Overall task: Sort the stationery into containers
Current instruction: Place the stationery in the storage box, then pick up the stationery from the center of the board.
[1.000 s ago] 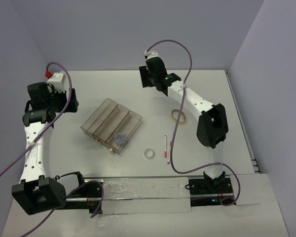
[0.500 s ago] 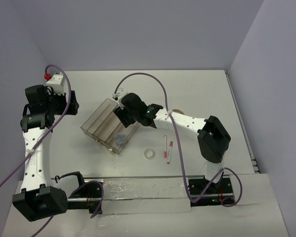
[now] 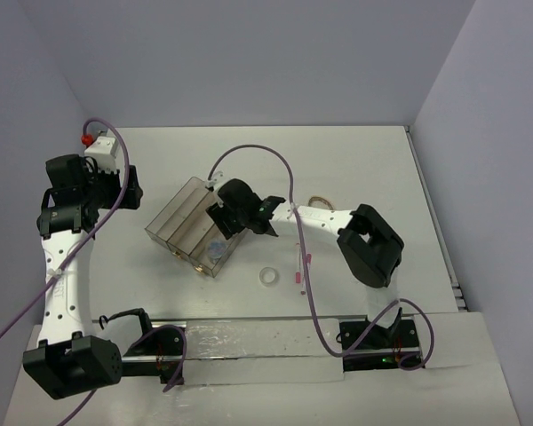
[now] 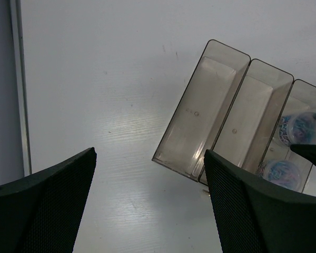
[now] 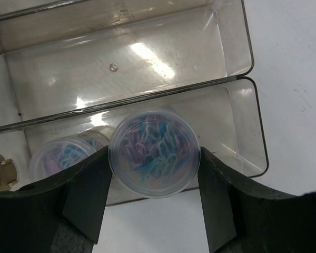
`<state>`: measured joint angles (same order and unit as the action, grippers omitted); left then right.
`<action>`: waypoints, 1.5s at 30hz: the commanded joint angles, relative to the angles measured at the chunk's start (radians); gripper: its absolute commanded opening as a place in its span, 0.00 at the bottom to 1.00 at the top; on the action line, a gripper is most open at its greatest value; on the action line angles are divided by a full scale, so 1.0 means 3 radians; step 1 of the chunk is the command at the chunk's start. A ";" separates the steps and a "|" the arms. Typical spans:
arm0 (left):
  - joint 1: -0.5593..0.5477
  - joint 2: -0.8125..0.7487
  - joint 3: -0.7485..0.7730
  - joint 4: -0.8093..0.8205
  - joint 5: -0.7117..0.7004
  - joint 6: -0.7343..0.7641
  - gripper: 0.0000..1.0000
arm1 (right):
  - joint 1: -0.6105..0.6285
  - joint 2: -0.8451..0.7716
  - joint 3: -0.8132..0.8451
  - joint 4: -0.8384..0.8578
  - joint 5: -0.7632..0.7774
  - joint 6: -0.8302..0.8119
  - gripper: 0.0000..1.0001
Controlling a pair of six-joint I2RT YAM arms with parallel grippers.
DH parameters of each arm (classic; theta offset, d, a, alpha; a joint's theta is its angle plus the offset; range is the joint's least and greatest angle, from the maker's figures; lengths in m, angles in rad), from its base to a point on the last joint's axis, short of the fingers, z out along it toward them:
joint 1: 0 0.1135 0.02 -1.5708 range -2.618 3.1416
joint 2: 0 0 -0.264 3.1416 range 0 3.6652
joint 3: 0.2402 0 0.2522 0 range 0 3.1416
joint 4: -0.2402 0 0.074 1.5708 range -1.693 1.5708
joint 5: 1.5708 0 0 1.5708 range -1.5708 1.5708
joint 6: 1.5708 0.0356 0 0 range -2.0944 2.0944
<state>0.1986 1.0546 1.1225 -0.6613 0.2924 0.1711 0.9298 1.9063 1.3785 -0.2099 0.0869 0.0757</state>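
A clear round jar [image 5: 154, 153] full of blue and pink clips is pinched between the fingers of my right gripper [image 5: 154, 182], which is shut on it. The jar hangs over the rightmost compartment of the brownish three-part tray [image 5: 147, 68]. A second jar [image 5: 63, 155] lies in that same compartment. Seen from above, the right gripper [image 3: 229, 222] is over the tray [image 3: 179, 216]. My left gripper [image 4: 150, 200] stands open and holds nothing, left of the tray [image 4: 200, 121]. On the table lie a white tape ring [image 3: 268, 277], two pens [image 3: 299, 263] and a rubber band [image 3: 321, 201].
The tray's other two compartments [image 4: 251, 113] hold nothing. Purple cables [image 3: 249, 153] loop above both arms. Walls close the table at the back and sides. The right arm's elbow [image 3: 370, 244] hangs over the table's right half.
My right arm has swung from the far side of the table down to the tray. The left arm has barely moved.
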 commanded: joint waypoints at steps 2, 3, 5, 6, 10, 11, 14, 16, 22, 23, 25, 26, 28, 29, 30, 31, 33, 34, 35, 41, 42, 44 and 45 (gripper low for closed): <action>0.0034 -0.0079 0.0039 -0.0037 0.0021 0.0054 0.90 | -0.0007 0.0202 0.0166 0.0147 0.0204 0.0054 0.01; 0.0034 -0.0079 0.0049 -0.0043 0.0033 0.0054 0.90 | -0.0010 0.0227 0.0210 0.0107 0.0217 0.0054 0.06; 0.0037 -0.0084 0.0063 -0.0049 0.0045 0.0054 0.90 | -0.0009 0.0262 0.0252 0.0050 0.0188 0.0051 0.33; 0.0042 -0.0084 0.0071 -0.0055 0.0047 0.0054 0.90 | -0.0007 0.0279 0.0294 0.0026 0.0157 0.0046 0.46; 0.0041 -0.0092 0.0091 -0.0075 0.0065 0.0064 0.90 | -0.0006 0.0287 0.0466 -0.0162 0.0123 0.0033 0.68; 0.0045 -0.0096 0.0095 -0.0081 0.0074 0.0072 0.90 | -0.0006 0.0280 0.0512 -0.0214 0.0101 0.0031 0.73; 0.0044 -0.0100 0.0107 -0.0090 0.0089 0.0083 0.90 | -0.0006 0.0238 0.0605 -0.0340 0.0054 0.0036 0.84; 0.0044 -0.0097 0.0132 -0.0111 0.0105 0.0089 0.90 | -0.0006 0.0161 0.0665 -0.0393 0.0045 0.0031 0.91; 0.0044 -0.0116 0.0264 -0.0210 0.0185 0.0113 0.90 | -0.0035 -0.0144 0.0716 -0.0510 0.0029 0.0048 0.92; 0.0047 -0.0120 0.0295 -0.0226 0.0222 0.0134 0.90 | -0.0062 -0.0229 0.0658 -0.0512 0.0036 0.0081 0.92; 0.0044 -0.0105 0.0453 -0.0333 0.0419 0.0211 0.89 | -0.0189 -0.0584 0.0489 -0.0529 0.0048 0.0314 0.93; 0.0039 -0.0078 0.0570 -0.0406 0.0581 0.0241 0.88 | -0.0248 -0.0651 0.0428 -0.0538 0.0039 0.0376 0.93; -0.0003 0.0028 0.0898 -0.0629 0.1077 0.0291 0.81 | -0.0646 -0.1010 -0.0007 -0.0563 -0.0001 0.0700 0.92; -0.0072 0.0079 0.1013 -0.0703 0.1219 0.0296 0.78 | -0.0741 -0.1134 -0.0210 -0.0557 0.0012 0.0791 0.92; -0.0281 0.0147 0.1141 -0.0778 0.1289 0.0284 0.75 | -0.0882 -0.1314 -0.0436 -0.0536 0.0087 0.0893 0.92; -0.0549 0.0212 0.1243 -0.0837 0.1311 0.0274 0.73 | -0.1027 -0.1500 -0.0604 -0.0518 0.0178 0.0964 0.92; -0.1258 0.0299 0.1254 -0.0878 0.0954 0.0312 0.72 | -0.1178 -0.1774 -0.0966 -0.0469 0.0245 0.1010 0.91; -0.1889 0.0354 0.1183 -0.0888 0.0616 0.0374 0.73 | -0.1351 -0.1976 -0.1158 -0.0435 0.0227 0.1052 0.91; -0.2337 0.0415 0.1121 -0.0886 0.0298 0.0437 0.75 | -0.1481 -0.2117 -0.1337 -0.0398 0.0194 0.1084 0.91; -0.3187 0.0914 0.0882 -0.0617 0.0043 0.0366 0.77 | -0.2088 -0.2372 -0.1850 -0.0199 0.0131 0.1208 0.84; -0.3193 0.1023 0.0878 -0.0530 0.0086 0.0297 0.77 | -0.2138 -0.2314 -0.1847 -0.0195 0.0185 0.1194 0.80; -0.3193 0.1137 0.0879 -0.0398 0.0061 0.0185 0.77 | -0.2227 -0.2102 -0.1749 -0.0208 0.0278 0.1131 0.75; -0.3193 0.1179 0.0866 -0.0317 0.0051 0.0140 0.77 | -0.2256 -0.1895 -0.1629 -0.0244 0.0319 0.1071 0.72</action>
<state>-0.7588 1.3773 1.3822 -0.8469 0.3518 0.2688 0.2929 1.2424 0.8326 -0.3273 0.1315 0.4049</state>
